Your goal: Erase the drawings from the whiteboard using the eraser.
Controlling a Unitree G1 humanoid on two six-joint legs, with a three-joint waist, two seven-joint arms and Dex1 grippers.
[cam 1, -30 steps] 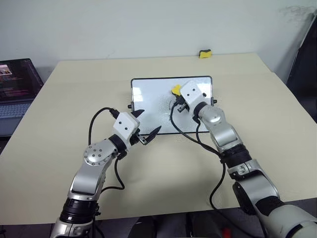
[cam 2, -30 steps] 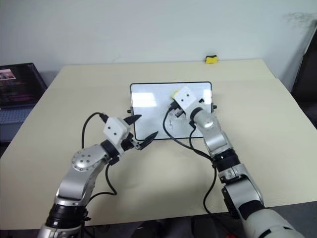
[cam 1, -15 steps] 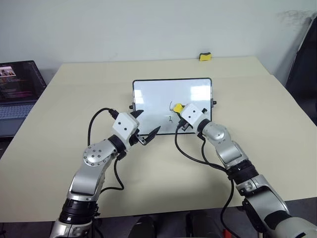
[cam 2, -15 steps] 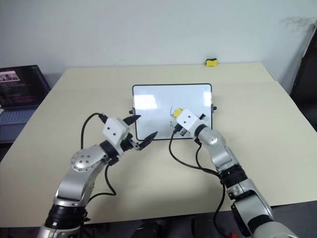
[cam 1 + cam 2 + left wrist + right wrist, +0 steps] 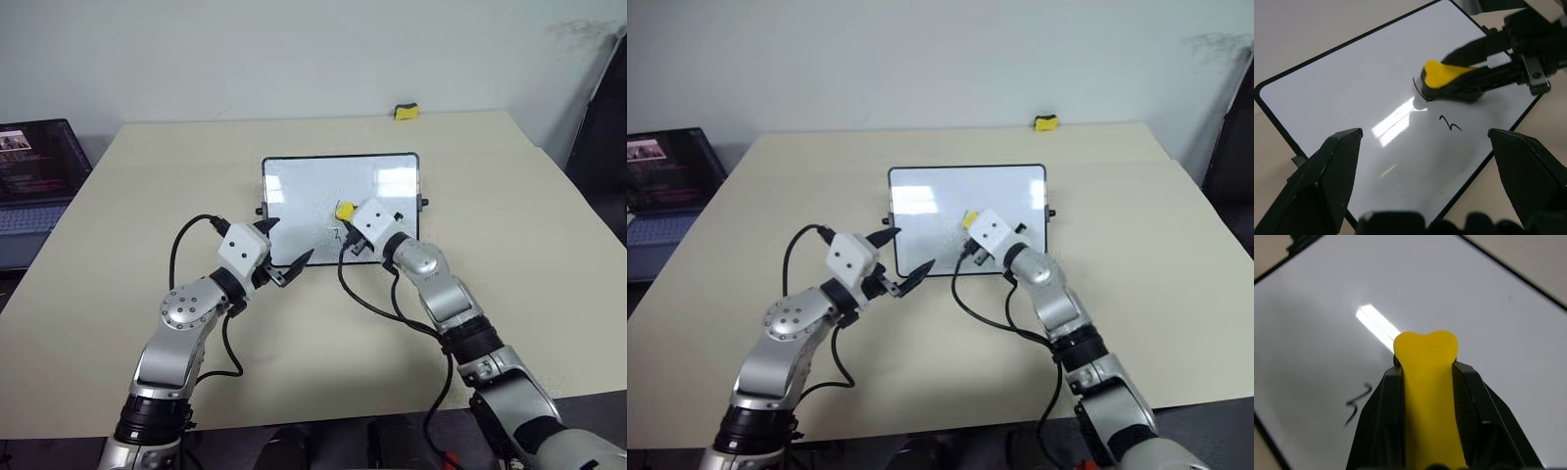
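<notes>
Left gripper (image 5: 290,255) lower centre-left of head view, black fingers spread, nothing between them, tips at near edge of whiteboard (image 5: 294,181). Right gripper (image 5: 345,221) just right of it, centre frame, fingers clamped on yellow eraser (image 5: 345,210), eraser squeezed between them and sitting on board surface. Drawings (image 5: 1450,125): squiggle on board just beside eraser, curved stroke partly hidden under eraser's dark base. Whiteboard flat at table (image 5: 509,225) centre. Second yellow-and-black block (image 5: 406,111) at far table edge, upper centre-right.
</notes>
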